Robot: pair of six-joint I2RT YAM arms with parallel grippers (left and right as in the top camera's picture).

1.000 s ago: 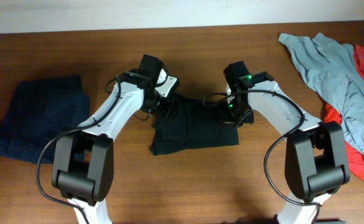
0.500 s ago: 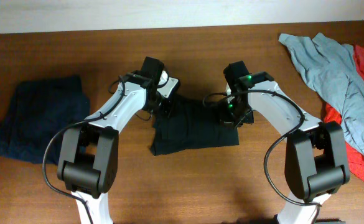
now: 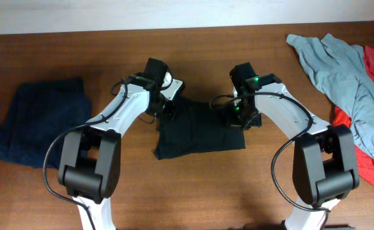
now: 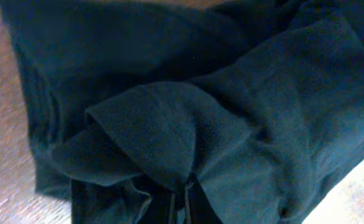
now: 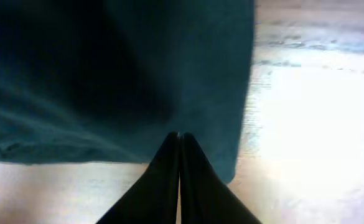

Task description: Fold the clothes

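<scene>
The clothes (image 3: 199, 133), a black T-shirt, lie partly folded into a rough rectangle in the middle of the table. My left gripper (image 3: 171, 110) is at the shirt's far left corner. In the left wrist view its jaws (image 4: 185, 196) are shut on a bunched fold of the dark fabric (image 4: 169, 124). My right gripper (image 3: 239, 116) is at the shirt's far right corner. In the right wrist view its two fingers press together with the tips (image 5: 180, 137) pinching the shirt's edge (image 5: 119, 81). No logo shows.
A dark navy garment (image 3: 39, 121) lies folded at the left of the table. A light grey-blue shirt (image 3: 340, 70) sprawls at the far right over a red garment (image 3: 373, 128). Bare wood (image 3: 199, 191) lies in front of the shirt.
The left gripper has shut on the fabric at the shirt's far left corner. The right gripper has stayed shut and in place.
</scene>
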